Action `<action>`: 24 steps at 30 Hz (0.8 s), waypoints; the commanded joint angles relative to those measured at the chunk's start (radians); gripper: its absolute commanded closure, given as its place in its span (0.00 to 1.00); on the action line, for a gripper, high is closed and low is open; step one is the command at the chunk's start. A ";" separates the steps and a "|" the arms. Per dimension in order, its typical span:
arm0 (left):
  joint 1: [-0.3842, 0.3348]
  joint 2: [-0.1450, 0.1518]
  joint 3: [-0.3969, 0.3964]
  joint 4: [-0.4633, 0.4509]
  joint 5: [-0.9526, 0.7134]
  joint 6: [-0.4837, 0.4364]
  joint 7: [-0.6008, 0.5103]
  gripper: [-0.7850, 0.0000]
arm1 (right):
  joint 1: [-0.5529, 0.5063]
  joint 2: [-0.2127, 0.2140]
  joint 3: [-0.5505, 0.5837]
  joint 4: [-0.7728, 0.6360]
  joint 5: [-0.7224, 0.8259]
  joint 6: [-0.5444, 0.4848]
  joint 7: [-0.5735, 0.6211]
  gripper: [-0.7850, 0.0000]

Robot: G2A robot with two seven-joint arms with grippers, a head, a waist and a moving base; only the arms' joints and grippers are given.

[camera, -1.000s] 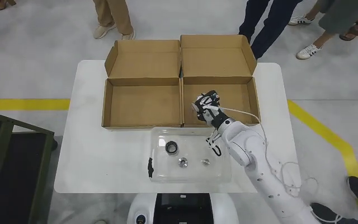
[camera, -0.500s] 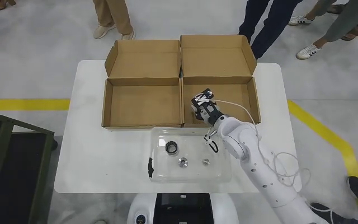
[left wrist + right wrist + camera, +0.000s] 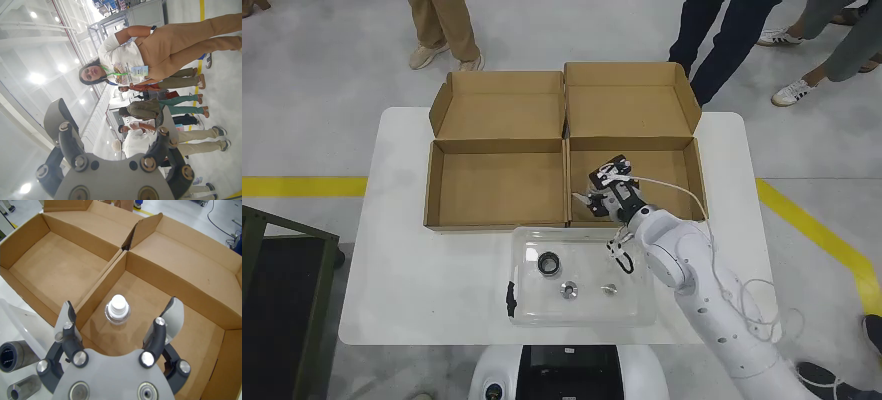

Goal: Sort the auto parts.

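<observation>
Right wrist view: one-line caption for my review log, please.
Open right gripper poised over a white-capped clear part standing upright in a cardboard box, metal cylinders in the clear tray.

The white table (image 3: 407,270) carries one cardboard box (image 3: 497,190) at 11 o'clock, a second cardboard box (image 3: 670,168) at 1 o'clock, and a clear tray (image 3: 542,302) at 6 o'clock.
</observation>
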 commanded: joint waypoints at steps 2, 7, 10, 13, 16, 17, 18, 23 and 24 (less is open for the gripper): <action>0.000 0.000 0.000 0.000 0.000 0.000 0.000 0.00 | -0.039 0.008 0.031 -0.077 0.000 -0.032 -0.003 0.00; 0.000 0.000 0.000 0.000 0.000 0.000 0.000 0.00 | -0.114 0.023 0.071 -0.197 0.002 -0.139 0.000 0.00; 0.000 0.000 0.000 0.000 0.000 0.000 0.000 0.00 | -0.167 0.034 0.096 -0.262 0.005 -0.212 -0.021 0.00; 0.000 0.000 0.000 0.000 0.000 0.000 0.000 0.00 | -0.231 0.043 0.134 -0.308 0.004 -0.243 -0.054 0.00; 0.000 0.000 0.000 0.000 0.000 0.000 0.000 0.00 | -0.294 0.053 0.176 -0.356 -0.016 -0.274 -0.078 0.00; 0.000 0.000 0.000 0.000 0.000 0.000 0.000 0.00 | -0.314 0.056 0.189 -0.369 -0.022 -0.285 -0.087 0.00; 0.000 0.000 0.000 0.000 0.000 0.000 0.000 0.00 | -0.332 0.059 0.201 -0.382 -0.025 -0.298 -0.098 0.00; 0.000 0.000 0.000 0.000 0.000 0.000 0.000 0.00 | -0.419 0.077 0.258 -0.431 -0.048 -0.426 -0.144 0.00; 0.000 0.000 0.000 0.000 0.000 0.000 0.000 0.00 | -0.436 0.081 0.268 -0.439 -0.057 -0.457 -0.147 0.00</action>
